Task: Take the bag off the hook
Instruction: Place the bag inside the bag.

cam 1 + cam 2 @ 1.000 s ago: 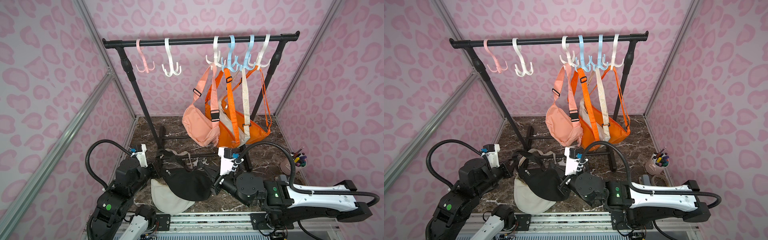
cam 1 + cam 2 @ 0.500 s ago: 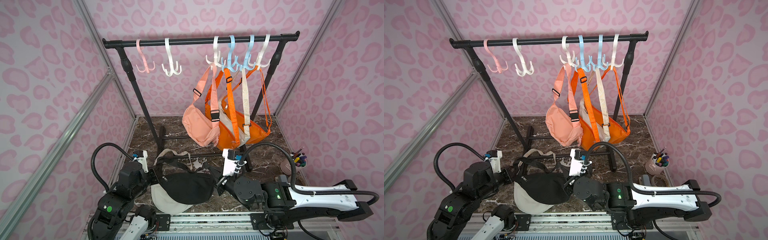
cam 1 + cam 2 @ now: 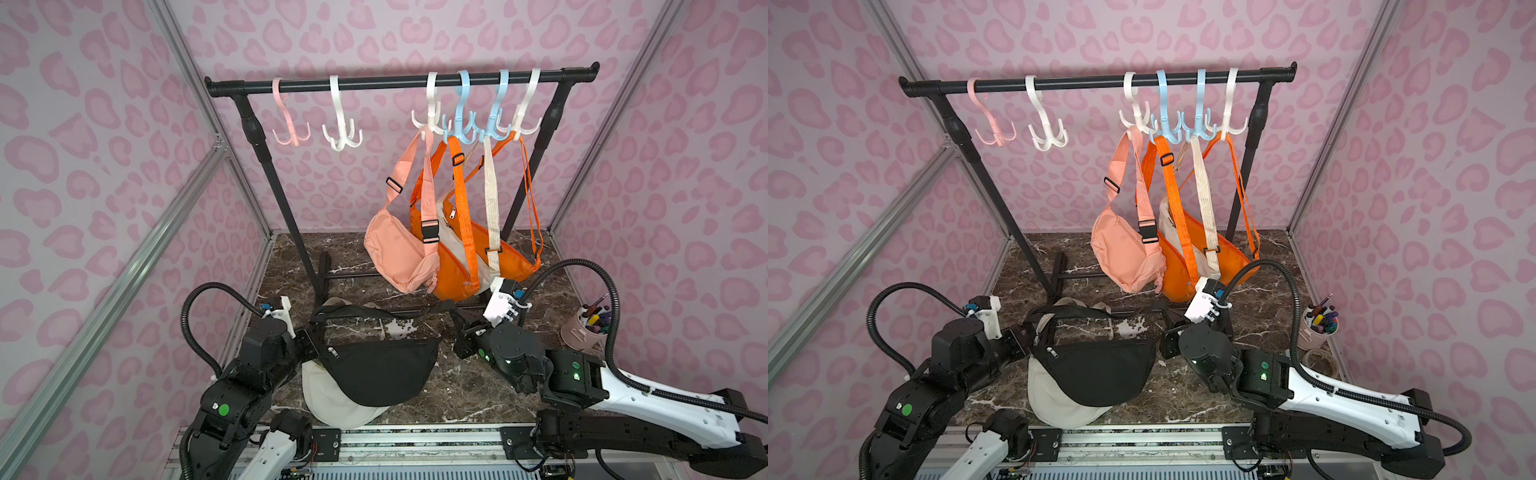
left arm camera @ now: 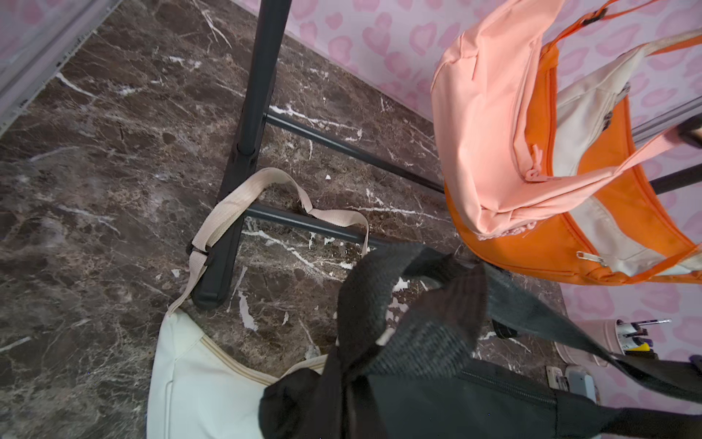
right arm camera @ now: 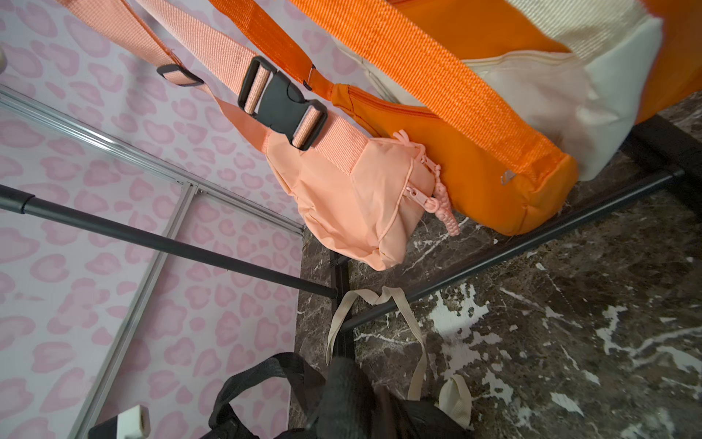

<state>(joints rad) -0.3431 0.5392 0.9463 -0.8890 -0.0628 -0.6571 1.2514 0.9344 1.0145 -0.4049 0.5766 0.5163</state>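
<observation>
Left end effector (image 3: 311,343), right end effector (image 3: 459,320) wider apart, black bag (image 3: 382,370) lower

Soft, even light across all my feeds, nothing blown out.
It seems to fall from above: the black bag (image 3: 374,370) throws only a faint shadow on the marble floor (image 3: 478,386). Both top views are sharp, though the wide lens splays the wall rail (image 3: 872,232) outward. In the left wrist view I see the black strap (image 4: 410,304) blur, too near the lens.
</observation>
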